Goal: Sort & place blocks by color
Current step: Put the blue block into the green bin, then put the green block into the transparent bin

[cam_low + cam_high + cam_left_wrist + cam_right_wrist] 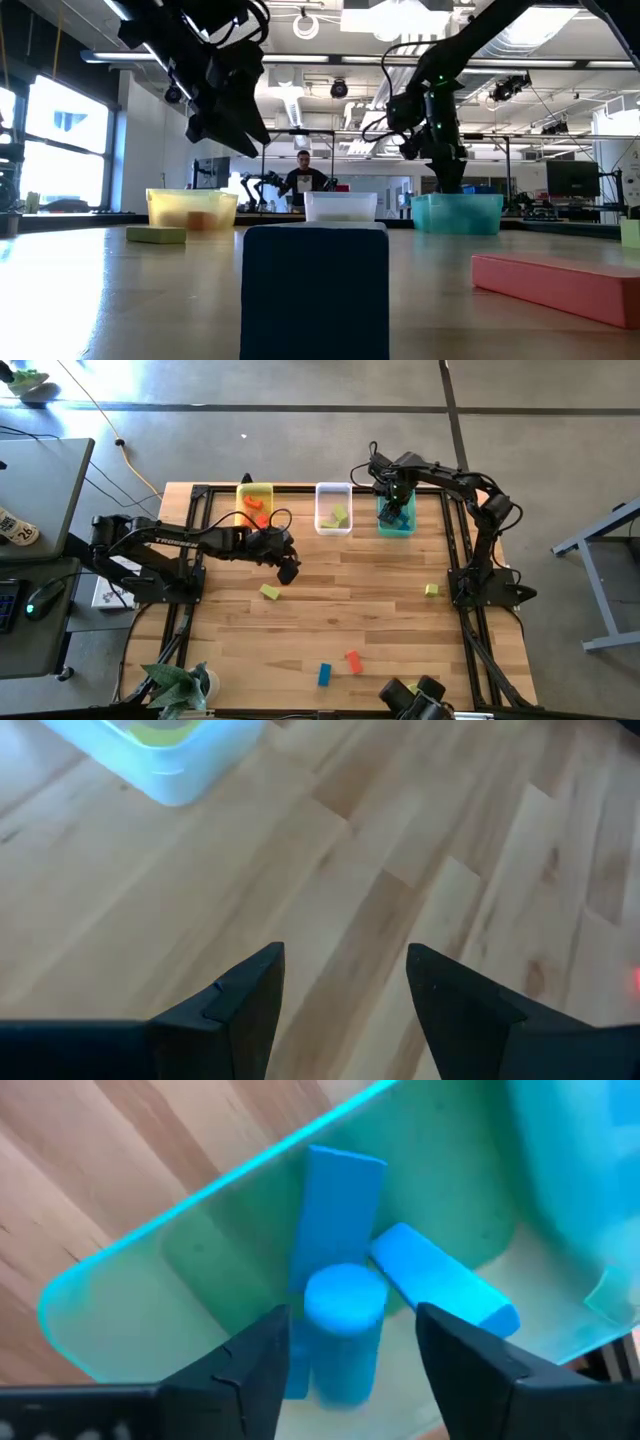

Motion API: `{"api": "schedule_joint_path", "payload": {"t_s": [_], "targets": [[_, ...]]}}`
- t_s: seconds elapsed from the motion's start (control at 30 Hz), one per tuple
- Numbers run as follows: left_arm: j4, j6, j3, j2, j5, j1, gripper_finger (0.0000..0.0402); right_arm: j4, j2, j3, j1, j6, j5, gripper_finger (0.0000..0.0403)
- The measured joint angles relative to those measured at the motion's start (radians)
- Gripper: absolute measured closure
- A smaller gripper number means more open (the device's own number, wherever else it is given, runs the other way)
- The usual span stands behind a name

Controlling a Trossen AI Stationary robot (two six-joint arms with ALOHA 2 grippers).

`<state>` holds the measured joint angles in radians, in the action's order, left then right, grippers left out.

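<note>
My right gripper (395, 508) hangs open over the teal bin (408, 528). In the right wrist view its fingers (262, 1355) stand on either side of a blue block (343, 1325) without touching it. Two more blue blocks (335, 1205) lie in the bin beneath. My left gripper (289, 571) is open above bare wood (345, 955), just beyond a yellow-green block (270, 592). Another yellow-green block (431, 590) and a red-orange block lie flat on the table, and a blue block stands upright on it.
The yellow bin (254, 492) holds red-orange blocks (254, 506). The clear bin (333, 526) holds yellow-green blocks (338, 516). All three bins stand in a row at the table's far edge. A person (303, 175) stands in the room behind.
</note>
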<state>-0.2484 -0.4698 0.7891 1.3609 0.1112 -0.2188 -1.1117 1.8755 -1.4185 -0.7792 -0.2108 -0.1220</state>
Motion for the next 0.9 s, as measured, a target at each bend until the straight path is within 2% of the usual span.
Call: {"api": "schedule_joint_path", "payload": {"t_s": [0.17,0.43,0.57,0.73,0.9], "targets": [[-0.002,0.045,0.0,0.0,0.0,0.036,0.02,-0.027,0.0,0.0,0.0,0.024,0.002,0.0185],[-0.01,0.15,0.003,0.0,-0.003,0.062,0.02,-0.048,-0.001,0.0,0.001,0.085,0.103,0.0183],[-0.156,0.259,0.067,0.0,-0.003,0.063,0.02,-0.051,-0.026,0.0,0.008,0.144,0.165,0.0183],[-0.321,0.437,0.119,0.0,-0.002,0.063,0.02,-0.048,-0.092,0.0,0.034,0.219,0.167,0.0183],[-0.468,0.612,0.122,0.0,-0.048,0.069,0.02,-0.042,-0.157,0.0,0.078,0.33,0.184,0.0183]]}}
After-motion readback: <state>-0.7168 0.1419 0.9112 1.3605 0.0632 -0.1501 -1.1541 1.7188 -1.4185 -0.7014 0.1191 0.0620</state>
